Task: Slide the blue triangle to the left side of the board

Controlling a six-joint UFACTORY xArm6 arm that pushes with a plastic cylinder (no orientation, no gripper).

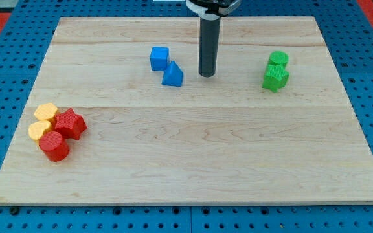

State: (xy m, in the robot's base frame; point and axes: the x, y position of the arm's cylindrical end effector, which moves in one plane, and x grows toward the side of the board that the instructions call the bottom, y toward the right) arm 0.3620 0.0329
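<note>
The blue triangle lies on the wooden board, a little left of centre near the view's top. A blue cube touches it on its upper left. My tip stands on the board just to the right of the blue triangle, a small gap apart from it.
A green cylinder and a green star-shaped block sit together at the upper right. At the left edge lie two yellow blocks, a red star and a red cylinder, all clustered.
</note>
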